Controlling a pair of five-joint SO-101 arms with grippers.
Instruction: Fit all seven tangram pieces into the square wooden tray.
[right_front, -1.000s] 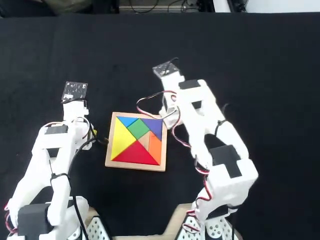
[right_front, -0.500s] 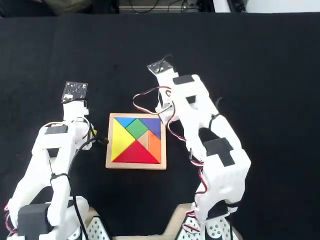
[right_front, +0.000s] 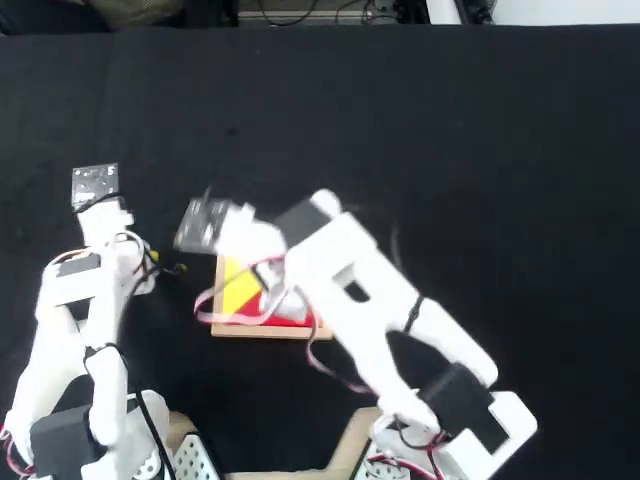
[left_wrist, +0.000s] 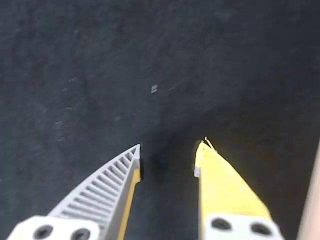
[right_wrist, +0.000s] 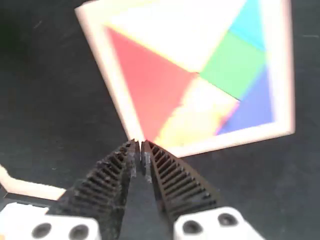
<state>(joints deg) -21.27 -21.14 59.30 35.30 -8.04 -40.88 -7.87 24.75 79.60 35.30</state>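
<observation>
Right jaws, black and ribbed, are closed tip to tip on nothing, just at the pale rim of the square wooden tray (right_wrist: 102, 65), where flat coloured pieces (right_wrist: 150, 95) lie flush. Left jaws, one grey and ribbed, one yellow, stand narrowly parted over the black cloth counter (left_wrist: 150, 60). Seen from above, the right arm (right_front: 340, 280) hides most of the tray

The counter (right_front: 480, 150) is black. The tray (right_wrist: 95, 45) has a pale wood rim. In it show a red triangle (right_wrist: 145, 95), a green square (right_wrist: 232, 62), a deep blue piece (right_wrist: 252, 107), a light blue triangle (right_wrist: 250, 27) and a yellow triangle (right_front: 237, 290). Of the left jaws, one is grey and ribbed and the other yellow. The right jaws are black and ribbed.
</observation>
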